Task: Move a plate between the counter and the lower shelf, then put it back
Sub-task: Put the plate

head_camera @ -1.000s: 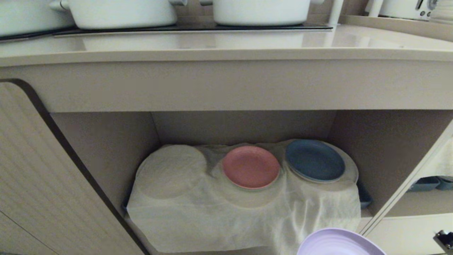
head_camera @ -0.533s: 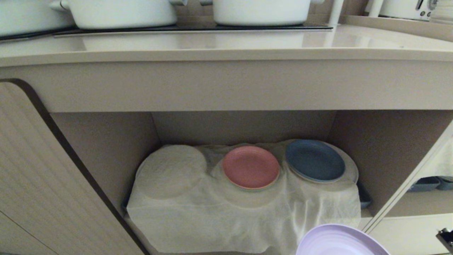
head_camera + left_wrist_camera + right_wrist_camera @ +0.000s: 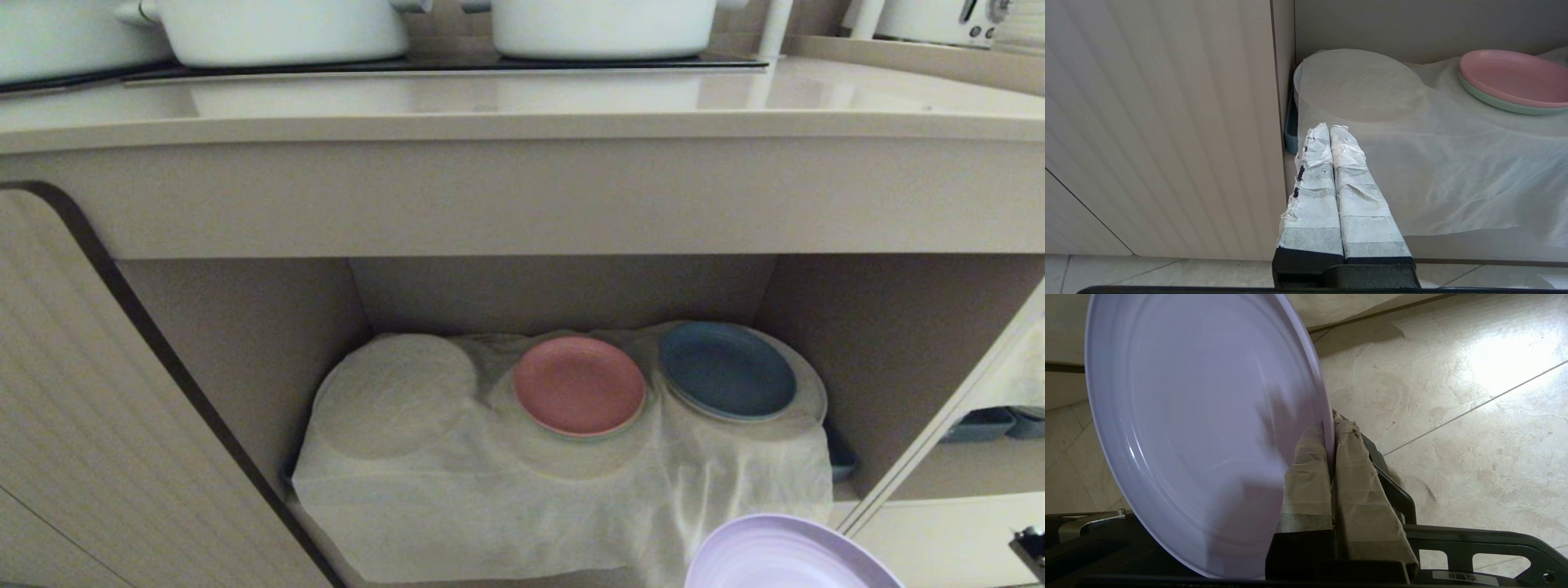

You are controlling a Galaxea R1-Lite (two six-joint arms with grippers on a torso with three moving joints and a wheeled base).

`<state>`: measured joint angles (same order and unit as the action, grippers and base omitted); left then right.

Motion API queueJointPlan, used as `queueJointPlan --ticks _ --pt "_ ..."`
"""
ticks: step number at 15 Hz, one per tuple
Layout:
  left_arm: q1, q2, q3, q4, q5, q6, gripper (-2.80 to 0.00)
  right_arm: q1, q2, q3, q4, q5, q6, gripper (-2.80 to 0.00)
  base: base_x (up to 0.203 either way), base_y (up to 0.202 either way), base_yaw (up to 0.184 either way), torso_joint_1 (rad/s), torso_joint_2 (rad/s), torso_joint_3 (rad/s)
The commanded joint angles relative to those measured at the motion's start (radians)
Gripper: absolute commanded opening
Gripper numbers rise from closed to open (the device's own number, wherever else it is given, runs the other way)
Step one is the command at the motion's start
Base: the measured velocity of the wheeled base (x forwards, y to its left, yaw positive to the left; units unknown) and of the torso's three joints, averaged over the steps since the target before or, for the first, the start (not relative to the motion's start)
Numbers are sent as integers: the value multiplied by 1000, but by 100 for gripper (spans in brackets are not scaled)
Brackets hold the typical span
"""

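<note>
The pale lilac plate [image 3: 784, 555] shows at the bottom right of the head view, low in front of the lower shelf [image 3: 490, 490]. In the right wrist view my right gripper [image 3: 1331, 428] is shut on the plate's [image 3: 1200, 416] rim, one taped finger on each face, and the plate hangs above the tiled floor. The gripper itself is outside the head view. The beige counter [image 3: 522, 106] runs across the top. My left gripper [image 3: 1331, 128] is shut on nothing, parked by the cupboard's left door, pointing at the shelf [image 3: 1453, 171].
On the shelf's white cloth sit a salmon-pink plate [image 3: 578, 385] and a dark blue plate [image 3: 725, 369], with a cloth-covered round stack [image 3: 396, 392] at the left. A cupboard door stands at the left of the recess. White pots [image 3: 277, 28] stand on the hob.
The lilac plate has risen slightly at the bottom of the head view. Everything else is unchanged.
</note>
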<state>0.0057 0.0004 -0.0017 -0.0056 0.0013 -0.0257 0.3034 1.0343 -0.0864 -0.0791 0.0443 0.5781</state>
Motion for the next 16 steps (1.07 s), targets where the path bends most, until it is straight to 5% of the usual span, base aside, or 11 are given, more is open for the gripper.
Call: queueJointPlan --ticks 1,9,16 --pt "0 1 0 -1 0 0 -280 0 3 -3 1 -1 3 -280 0 0 0 0 0 0" --pt "0 1 0 -1 0 0 -280 2 1 -4 -2 -1 2 -280 0 0 0 5 -19 -17" --pt "0 1 0 -1 0 0 -280 6 -5 -19 1 -3 2 -280 0 0 0 125 -391 -283"
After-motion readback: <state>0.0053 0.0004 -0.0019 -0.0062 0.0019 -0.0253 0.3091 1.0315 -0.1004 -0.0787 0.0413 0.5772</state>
